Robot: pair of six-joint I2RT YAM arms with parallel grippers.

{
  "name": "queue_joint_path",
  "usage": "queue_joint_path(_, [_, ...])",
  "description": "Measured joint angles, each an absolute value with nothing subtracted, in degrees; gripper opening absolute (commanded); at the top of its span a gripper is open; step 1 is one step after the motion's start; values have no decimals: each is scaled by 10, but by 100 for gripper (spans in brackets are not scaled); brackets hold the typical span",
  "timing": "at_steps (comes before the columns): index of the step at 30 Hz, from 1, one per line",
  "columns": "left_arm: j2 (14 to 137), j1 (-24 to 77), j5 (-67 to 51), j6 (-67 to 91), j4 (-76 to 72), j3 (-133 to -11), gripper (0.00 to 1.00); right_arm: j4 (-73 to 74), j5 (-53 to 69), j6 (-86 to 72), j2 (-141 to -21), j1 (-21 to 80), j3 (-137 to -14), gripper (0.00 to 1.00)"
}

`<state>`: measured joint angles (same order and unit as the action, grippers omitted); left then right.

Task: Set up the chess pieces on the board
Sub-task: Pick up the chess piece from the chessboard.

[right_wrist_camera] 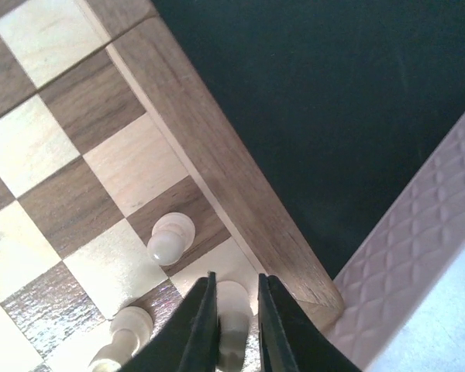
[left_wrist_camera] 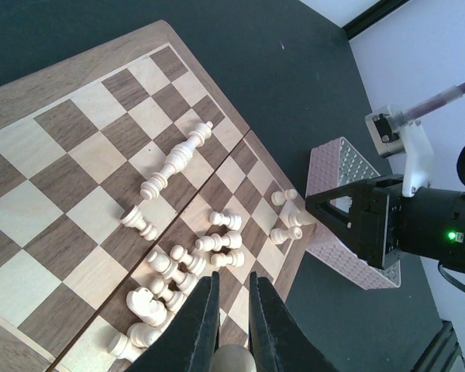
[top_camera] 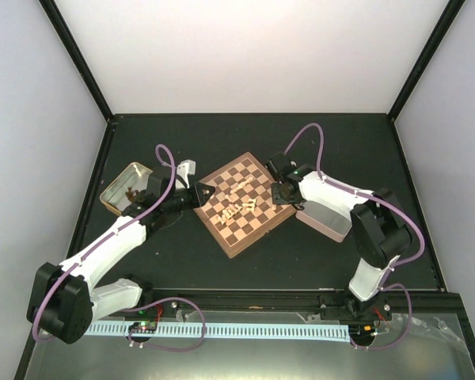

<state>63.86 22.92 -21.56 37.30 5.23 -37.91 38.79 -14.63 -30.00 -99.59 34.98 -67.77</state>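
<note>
The board (top_camera: 236, 250) lies as a diamond mid-table. Cream chess pieces (top_camera: 239, 207) are heaped near its centre, most on their sides (left_wrist_camera: 178, 263), and two tall ones (left_wrist_camera: 178, 159) lie end to end. My left gripper (top_camera: 210, 192) hovers over the board's left corner. Its fingers (left_wrist_camera: 232, 277) stand narrowly parallel, with a pale rounded piece (left_wrist_camera: 234, 360) between them near their base. My right gripper (top_camera: 279, 194) is at the right corner. There its fingers (right_wrist_camera: 236, 279) straddle a standing piece (right_wrist_camera: 234, 302) with a sliver of gap. A pawn (right_wrist_camera: 170, 236) stands one square over.
An open metal tin (top_camera: 127, 186) sits left of the board, behind my left arm. A pink patterned tin (top_camera: 324, 218) lies hard by the board's right corner (right_wrist_camera: 426, 248). Purple cables arc over both arms. Walls enclose the black table.
</note>
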Motion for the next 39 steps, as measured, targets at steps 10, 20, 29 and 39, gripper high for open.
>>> queue_joint_path(10, [639, 229, -216, 373, 56, -379, 2, 378, -125, -288, -998, 350, -668, 7])
queue_joint_path(20, [639, 229, -216, 373, 56, -379, 2, 366, -65, -279, -979, 354, -649, 12])
queue_joint_path(29, [639, 230, -216, 373, 57, -379, 2, 360, -39, -273, -979, 355, -641, 28])
queue_joint_path(39, [639, 230, -216, 373, 58, -379, 2, 368, -72, -262, -976, 372, -649, 25])
